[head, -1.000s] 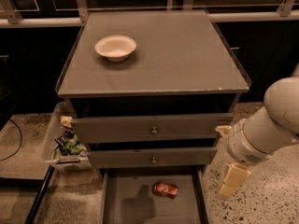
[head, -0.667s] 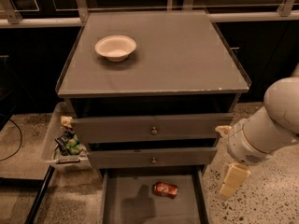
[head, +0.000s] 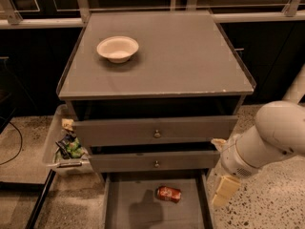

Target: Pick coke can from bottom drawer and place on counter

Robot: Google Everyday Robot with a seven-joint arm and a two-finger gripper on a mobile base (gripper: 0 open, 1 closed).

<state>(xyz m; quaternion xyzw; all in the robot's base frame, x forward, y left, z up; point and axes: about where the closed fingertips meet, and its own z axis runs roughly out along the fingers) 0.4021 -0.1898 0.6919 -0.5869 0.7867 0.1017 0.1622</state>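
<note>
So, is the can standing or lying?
The can lies on its side on the bottom drawer floor; the pincer hangs beside the drawer.

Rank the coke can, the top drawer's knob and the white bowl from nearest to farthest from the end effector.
The end effector hangs right of the bottom drawer.
1. Coke can, lying in that drawer.
2. Top drawer's knob, higher up and left.
3. White bowl, back left on the counter.

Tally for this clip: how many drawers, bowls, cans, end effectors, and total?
Drawers: 3, top drawer, middle drawer, bottom drawer
Bowls: 1, white bowl on counter
Cans: 1, coke can in bottom drawer
End effector: 1, right of bottom drawer
Total: 6
</note>
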